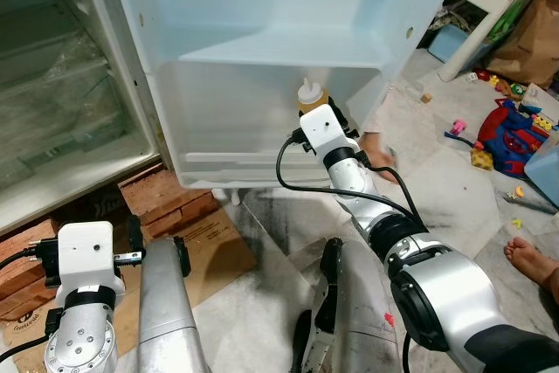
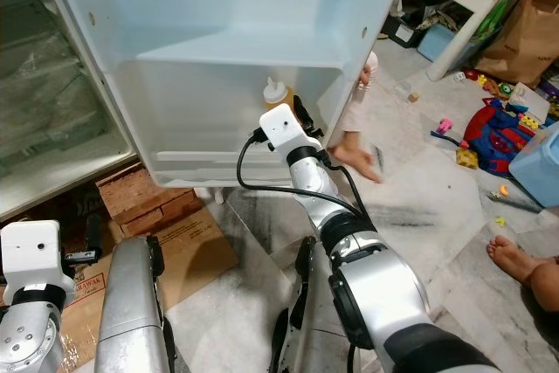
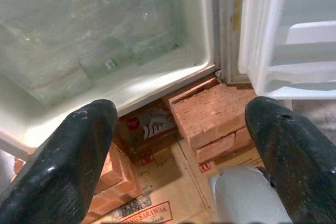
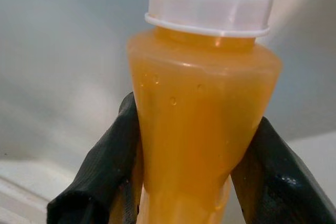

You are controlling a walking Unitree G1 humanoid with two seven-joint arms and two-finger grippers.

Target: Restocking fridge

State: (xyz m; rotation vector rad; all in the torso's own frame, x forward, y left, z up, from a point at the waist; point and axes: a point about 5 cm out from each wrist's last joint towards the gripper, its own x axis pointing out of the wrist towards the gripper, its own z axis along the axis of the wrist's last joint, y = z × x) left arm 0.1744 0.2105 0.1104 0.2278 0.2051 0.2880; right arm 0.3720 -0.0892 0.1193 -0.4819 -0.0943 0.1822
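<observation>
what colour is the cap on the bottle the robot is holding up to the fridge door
White. The cap tops the orange bottle and shows best in the right wrist view.

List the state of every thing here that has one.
Fridge door: open.
Bottle: capped, upright, gripped, at the door shelf.
Right gripper: shut on the bottle.
Left gripper: open, holding nothing, near the bricks.

Uneven indoor light, sharp head views, softly blurred close wrist foregrounds.

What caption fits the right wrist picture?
Right gripper clasping an orange sauce bottle with a white cap against the fridge door.
</observation>
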